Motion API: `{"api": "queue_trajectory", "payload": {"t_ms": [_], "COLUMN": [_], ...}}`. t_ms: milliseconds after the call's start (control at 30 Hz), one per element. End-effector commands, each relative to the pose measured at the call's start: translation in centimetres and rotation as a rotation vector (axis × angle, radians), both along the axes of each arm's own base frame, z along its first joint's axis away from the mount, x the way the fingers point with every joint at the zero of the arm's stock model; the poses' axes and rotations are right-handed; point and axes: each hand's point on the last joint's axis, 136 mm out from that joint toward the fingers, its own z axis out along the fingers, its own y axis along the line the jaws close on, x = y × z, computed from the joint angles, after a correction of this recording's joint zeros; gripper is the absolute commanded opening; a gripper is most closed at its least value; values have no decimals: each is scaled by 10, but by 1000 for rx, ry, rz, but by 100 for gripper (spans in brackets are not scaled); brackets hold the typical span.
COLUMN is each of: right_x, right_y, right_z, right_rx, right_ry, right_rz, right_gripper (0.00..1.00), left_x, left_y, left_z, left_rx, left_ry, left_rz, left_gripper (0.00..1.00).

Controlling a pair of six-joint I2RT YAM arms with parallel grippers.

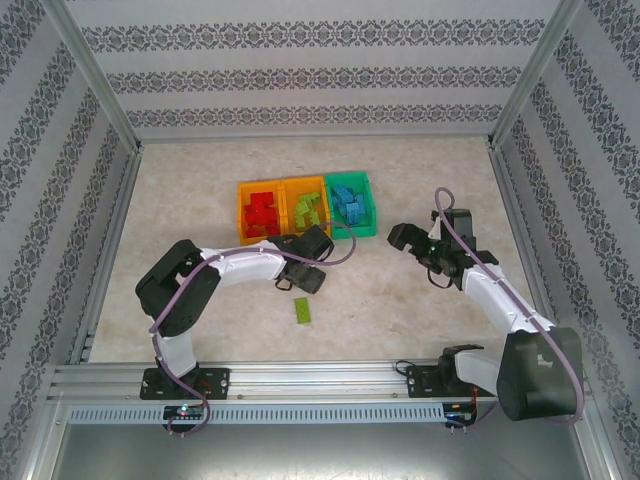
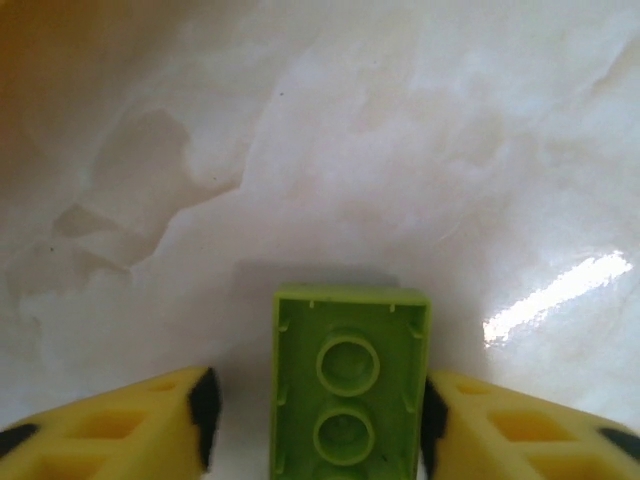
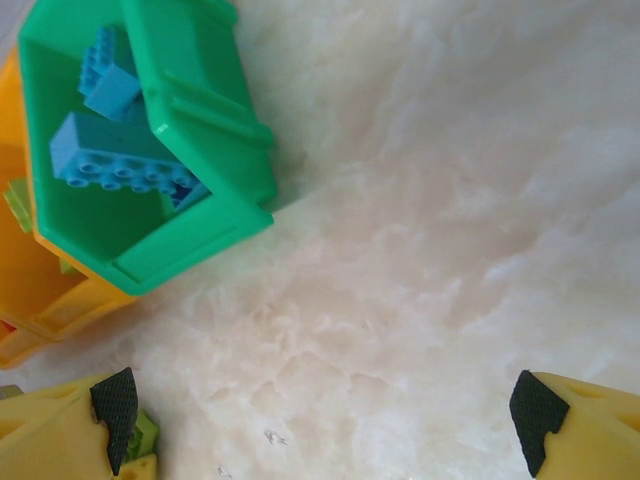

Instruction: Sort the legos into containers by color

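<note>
Three bins stand side by side in a row just beyond the middle of the surface (image 1: 420, 330), toward its far edge. On the left is an orange bin (image 1: 242, 215) of red legos (image 1: 261, 212), in the middle a second orange bin (image 1: 305, 181) of lime legos (image 1: 308, 208), and on the right a green bin (image 1: 368, 200) of blue legos (image 1: 349, 203). One loose lime brick (image 1: 301, 310) lies on the bare surface nearer the near edge, in front of the middle bin. The left arm (image 1: 250, 265) reaches in from the left, its wrist between that bin and the brick. In the left wrist view the left fingers (image 2: 150, 425) stand partly spread on either side of a second lime brick (image 2: 348, 385), which lies hollow side up. The pad at the right of that view touches its edge or sits just beside it, and a strip of surface shows between the brick and the other pad, so the brick is straddled, not pinched. The right arm (image 1: 490, 295) hangs over the right half of the surface, its wrist just right of the green bin. The right fingers (image 3: 115, 405) are spread wide with bare surface between them. In that wrist view the green bin (image 3: 190, 235) sits at the upper left with its blue legos (image 3: 105, 160), touching the orange bin (image 3: 50, 300) beside it.
</note>
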Motion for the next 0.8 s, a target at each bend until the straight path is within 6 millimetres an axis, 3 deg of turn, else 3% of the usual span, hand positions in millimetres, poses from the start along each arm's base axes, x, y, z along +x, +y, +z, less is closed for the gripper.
{"api": "queue_trajectory", "payload": {"t_ms": [0,167,333,567,667,767], "right_x": [-6,-11,-15,-28,-35,-41], "right_y": [-8,-10,-17,1,17,40], "right_z": [-5,-9,-14,-12,-18,-23], "right_rx": [-22,-24,-59,-134,-166,-212], "right_ry": [3,13,25,-32,-33,-36], "right_rz": [-27,-32,-73,-3,53,119], "right_gripper": [98,98,98,98,98,98], "left_x": [-5,-2,16,77,101,125], "left_y": [3,2,6,21,19,17], "left_z": [-8,-1,31,118,139,148], "left_rx": [49,41,8,-135,-197,-209], "left_ry": [30,18,-37,-171,-194,-202], "left_rz": [-29,-25,33,175,205,236], "left_gripper": [45,29,24,27,28,28]}}
